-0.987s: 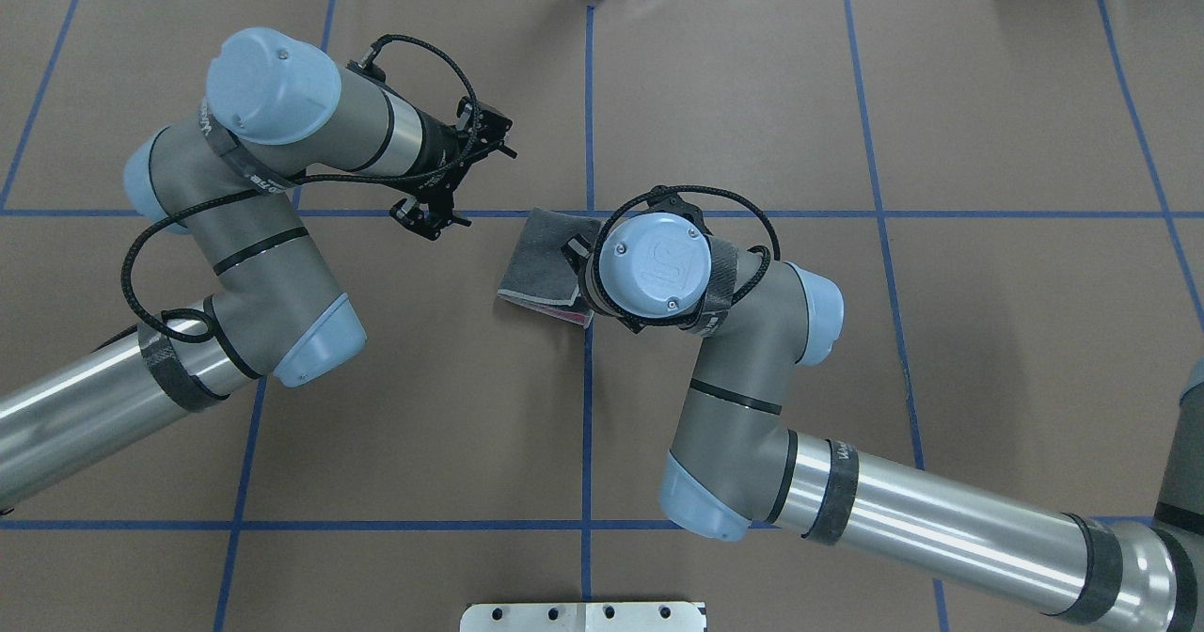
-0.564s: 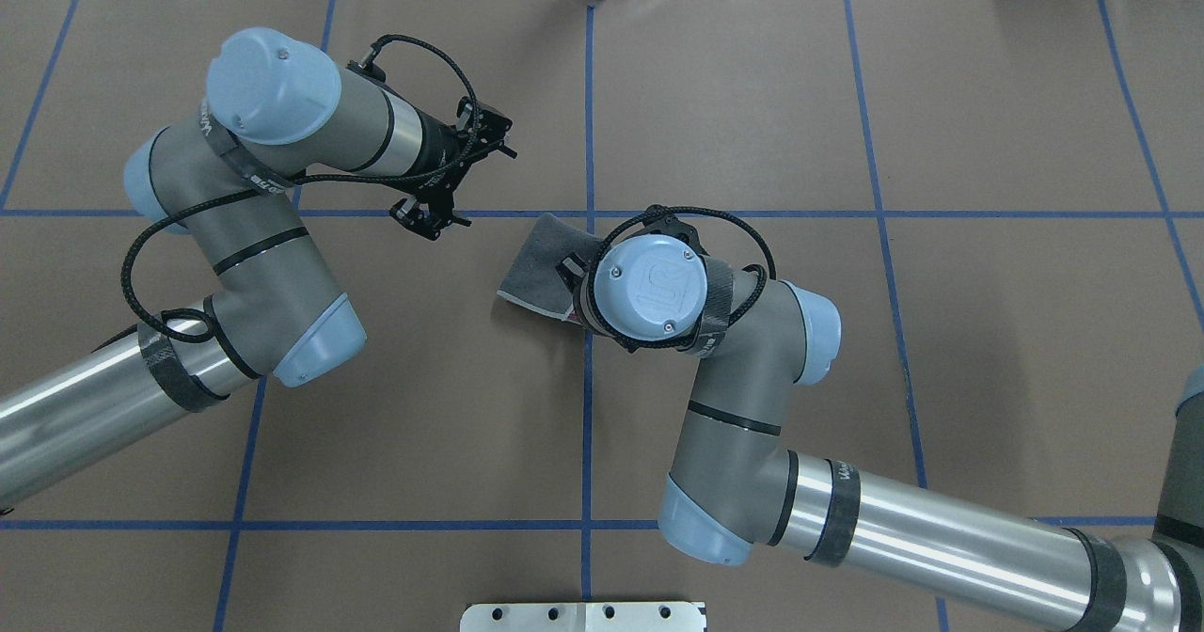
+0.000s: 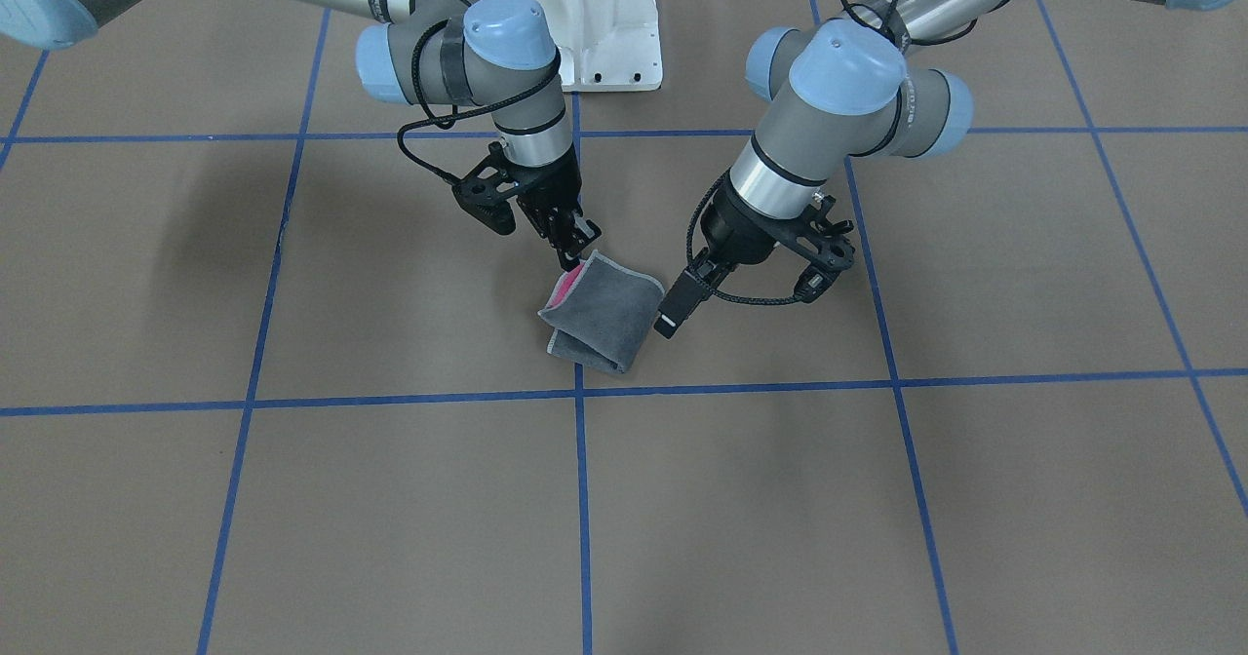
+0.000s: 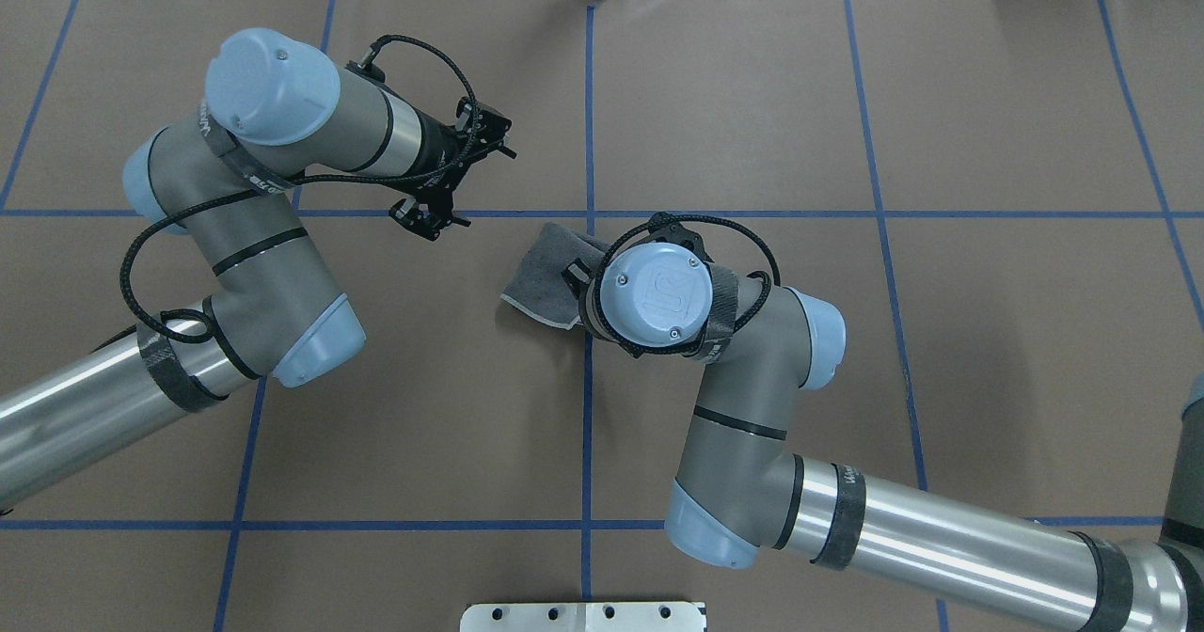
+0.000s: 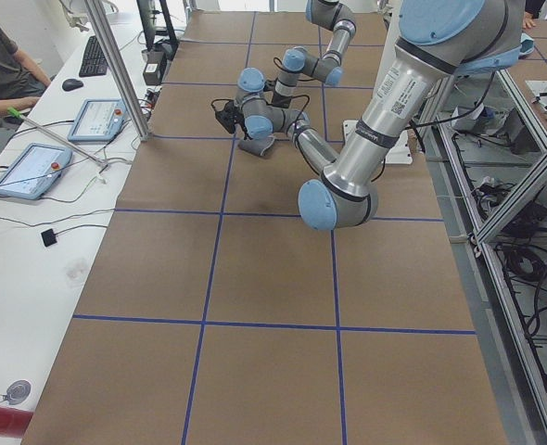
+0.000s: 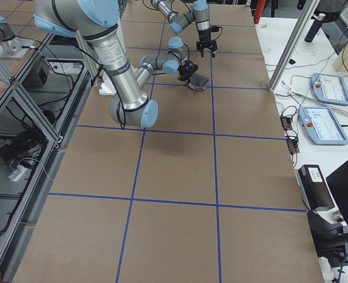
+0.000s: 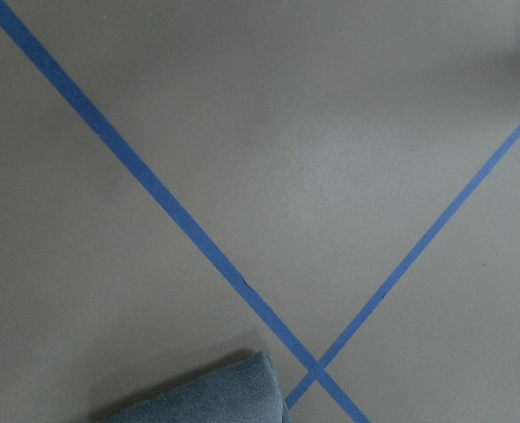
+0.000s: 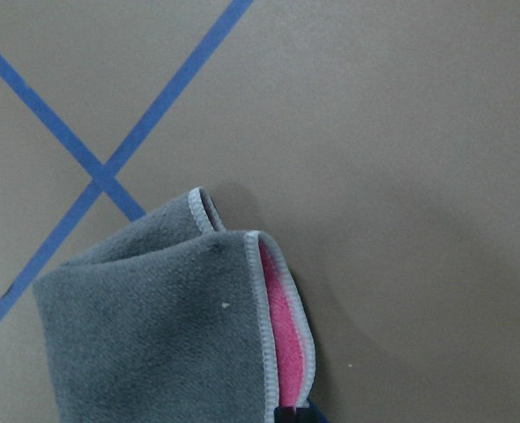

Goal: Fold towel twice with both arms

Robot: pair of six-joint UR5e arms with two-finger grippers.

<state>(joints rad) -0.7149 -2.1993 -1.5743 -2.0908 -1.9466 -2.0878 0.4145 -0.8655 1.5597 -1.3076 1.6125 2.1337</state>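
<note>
Towel (image 3: pixel 600 316) folded, grey outside, pink within

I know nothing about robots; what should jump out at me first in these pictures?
A small towel, grey with pink peeking from its fold, lies mid-table by a crossing of blue tape lines. The right gripper pinches one corner; the left gripper hangs close beside it, not touching.

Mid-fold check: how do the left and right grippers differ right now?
The right gripper is clamped on the towel's pink-lined corner, holding it raised. The left gripper holds nothing and hangs clear of the towel's opposite side. Both grippers are tilted. Both are black; the right sits low at the towel, while the left hangs higher.
</note>
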